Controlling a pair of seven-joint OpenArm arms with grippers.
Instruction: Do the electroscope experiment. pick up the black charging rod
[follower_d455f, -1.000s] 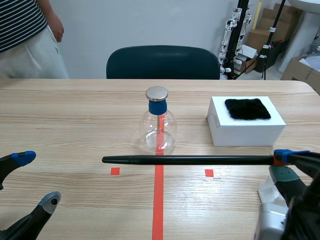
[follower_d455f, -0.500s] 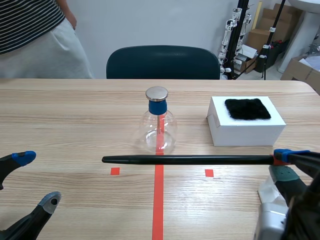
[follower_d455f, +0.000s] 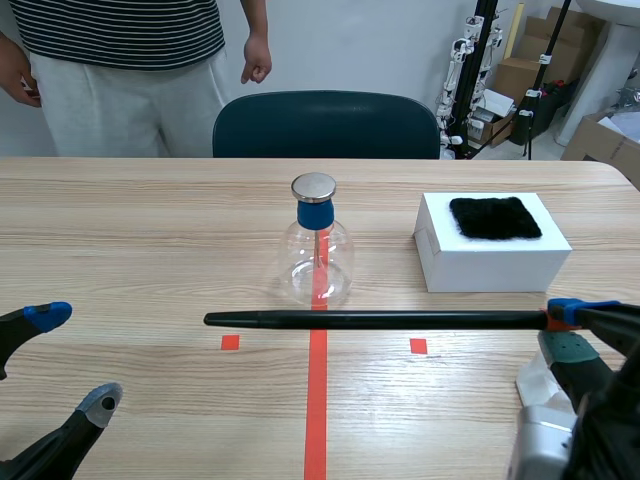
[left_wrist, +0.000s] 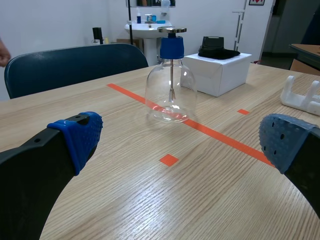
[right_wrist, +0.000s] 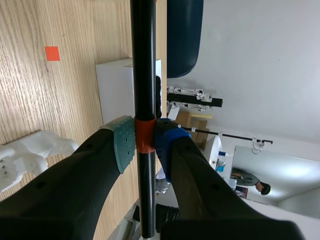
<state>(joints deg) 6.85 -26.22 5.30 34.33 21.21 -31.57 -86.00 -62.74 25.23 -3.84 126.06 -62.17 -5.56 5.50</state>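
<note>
Orange collar on the black charging rod (right_wrist: 143, 60) sits clamped between the pads of the right gripper (right_wrist: 145, 142), so the tool is closed on the rod, with no visible gap at the pads. In the scene view the right gripper (follower_d455f: 562, 325) is at 4 o'clock on the table, and the rod (follower_d455f: 380, 320) sticks out level toward 9 o'clock, crossing the centre tape.

Left gripper (follower_d455f: 72, 358) is at 8 o'clock, fingers spread wide with nothing between them. Its wrist view agrees (left_wrist: 182, 142).

White stand (follower_d455f: 538, 378) is just under the right gripper and the rod looks clear of it.

Further out, the electroscope flask (follower_d455f: 318, 255) is at 12 o'clock from the rod's middle and appears not to touch it. White box (follower_d455f: 490, 262) with black fur pad (follower_d455f: 494, 217) is at 3 o'clock from the flask.

Change vs the earlier frames: nothing on the robot side. Rod, both grippers and flask are in the same spots. Only the person (follower_d455f: 120, 60) at far 11 o'clock has stepped in from the edge toward the chair (follower_d455f: 325, 125).

My read is that the pick-up is effectively done and the arm is holding. The rod's free tip is the thing to watch near the flask.
</note>
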